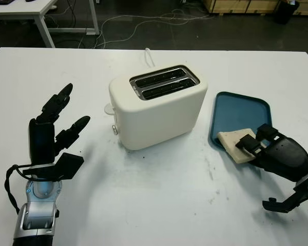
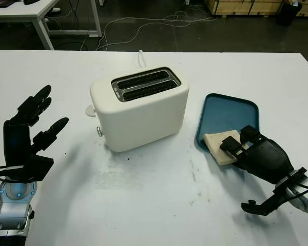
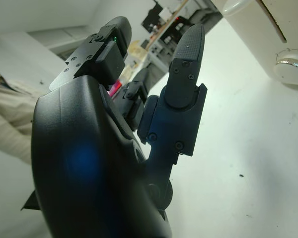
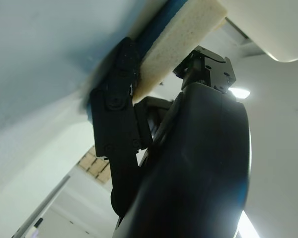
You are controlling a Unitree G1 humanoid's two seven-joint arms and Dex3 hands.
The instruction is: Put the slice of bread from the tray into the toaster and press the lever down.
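A cream two-slot toaster (image 1: 159,105) stands mid-table with both slots bare; its white lever tab (image 1: 109,108) and a small knob (image 1: 115,129) are on the end facing my left hand. The blue tray (image 1: 244,110) lies to its right. A pale slice of bread (image 1: 230,139) sits at the tray's near left corner, overhanging the rim. My right hand (image 1: 252,142) is closing on the slice, fingers on top and the thumb under its edge (image 4: 184,34). My left hand (image 1: 66,125) is open, raised above the table left of the toaster.
A white cord (image 1: 149,55) runs from behind the toaster to the table's far edge. Bare white tabletop (image 1: 164,195) lies in front of the toaster. Beyond the table are a dark floor with cables and another desk's legs.
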